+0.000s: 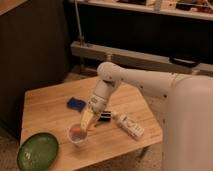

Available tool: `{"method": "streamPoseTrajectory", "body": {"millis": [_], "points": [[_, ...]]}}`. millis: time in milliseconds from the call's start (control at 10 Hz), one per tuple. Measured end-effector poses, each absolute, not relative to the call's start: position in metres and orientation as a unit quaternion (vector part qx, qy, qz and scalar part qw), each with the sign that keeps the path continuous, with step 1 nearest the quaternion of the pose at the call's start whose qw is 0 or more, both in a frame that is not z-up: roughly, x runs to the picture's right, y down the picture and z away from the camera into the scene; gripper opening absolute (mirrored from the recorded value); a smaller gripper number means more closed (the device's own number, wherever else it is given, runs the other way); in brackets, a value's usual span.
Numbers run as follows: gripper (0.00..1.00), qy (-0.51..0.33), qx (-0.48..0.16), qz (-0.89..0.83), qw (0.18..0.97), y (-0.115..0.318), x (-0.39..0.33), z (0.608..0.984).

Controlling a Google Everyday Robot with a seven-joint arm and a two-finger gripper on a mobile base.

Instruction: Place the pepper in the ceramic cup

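Camera view: wooden table (pixel 50 107) with the white arm reaching down from the right. Gripper (pixel 86 123) hangs just above the right rim of the ceramic cup (pixel 77 135), fingers pressed together; whether they pinch anything I cannot tell. Pepper (pixel 76 130) shows as an orange-red patch inside the cup. Green plate (pixel 37 151) at front-left corner, blue block (pixel 76 103) behind the cup, black bar (pixel 104 117) just beside the gripper, white bottle (pixel 129 125) lying to the right.
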State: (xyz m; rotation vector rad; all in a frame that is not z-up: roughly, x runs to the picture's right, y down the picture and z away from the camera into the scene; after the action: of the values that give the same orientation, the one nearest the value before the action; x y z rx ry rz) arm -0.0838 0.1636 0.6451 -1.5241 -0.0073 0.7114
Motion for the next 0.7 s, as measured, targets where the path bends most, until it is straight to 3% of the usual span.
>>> {"method": "streamPoseTrajectory", "body": {"millis": [500,700], "points": [[0.07,0.005,-0.679,0.314,0.664,0.161,-0.0784,0.6414],[0.18,0.004,-0.682,0.309,0.663,0.1602,-0.0801,0.6427]]}}
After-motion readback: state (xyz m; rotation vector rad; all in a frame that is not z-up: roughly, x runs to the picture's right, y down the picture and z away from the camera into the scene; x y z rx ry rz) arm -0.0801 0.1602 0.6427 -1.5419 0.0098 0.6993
